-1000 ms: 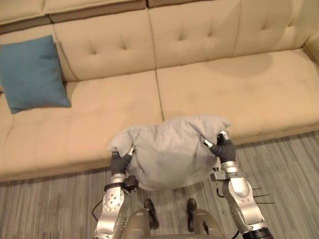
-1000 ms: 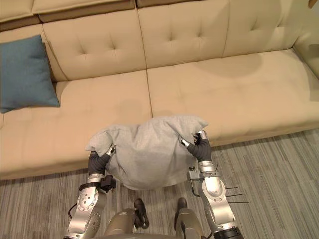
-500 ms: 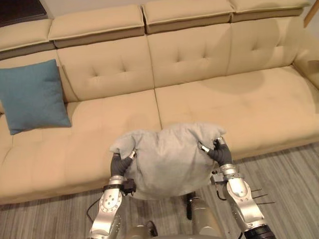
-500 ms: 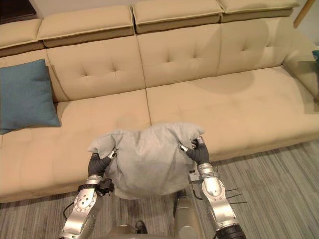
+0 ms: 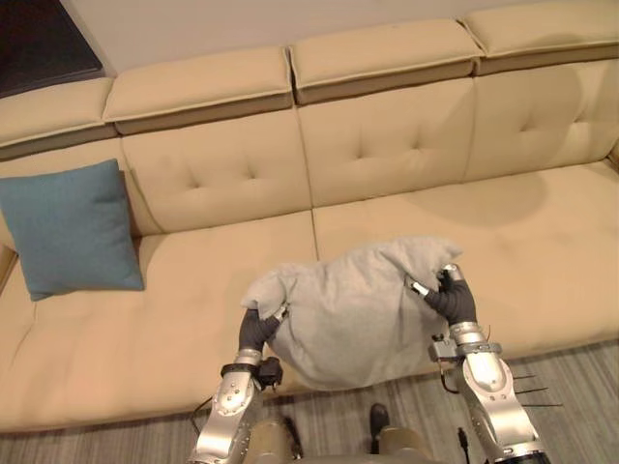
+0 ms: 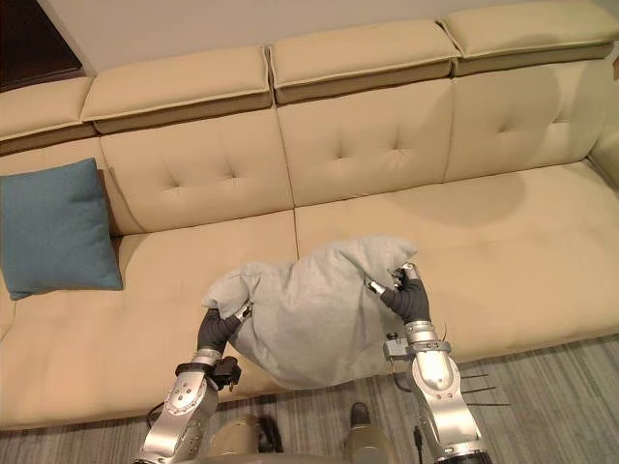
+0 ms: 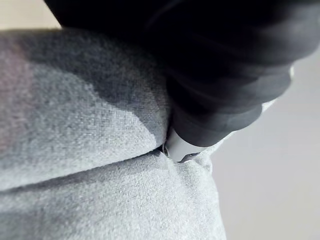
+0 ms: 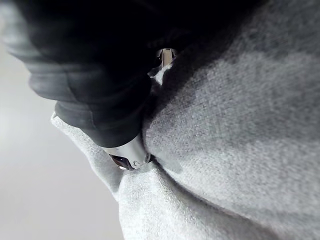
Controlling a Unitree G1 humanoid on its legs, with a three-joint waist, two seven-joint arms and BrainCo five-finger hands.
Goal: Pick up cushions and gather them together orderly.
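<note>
I hold a grey cushion [image 5: 353, 309] up in front of me, over the front edge of the beige sofa's seat [image 5: 145, 329]. My left hand [image 5: 257, 329] is shut on its left edge and my right hand [image 5: 450, 298] is shut on its right edge. Both wrist views show the grey cloth [image 7: 100, 165] [image 8: 225, 150] pinched under the dark covers. A blue cushion [image 5: 70, 230] leans upright against the backrest at the sofa's far left end.
The long beige sofa [image 5: 387, 145] has tufted back cushions and raised headrests [image 6: 358, 53]. Grey striped carpet [image 5: 571, 377] lies in front of it. A dark panel [image 5: 39, 43] shows at the back left.
The whole picture has shifted down, so the camera has tilted up and the headrests and wall now show. The grey cushion stays held between both hands, now over the seat's edge.
</note>
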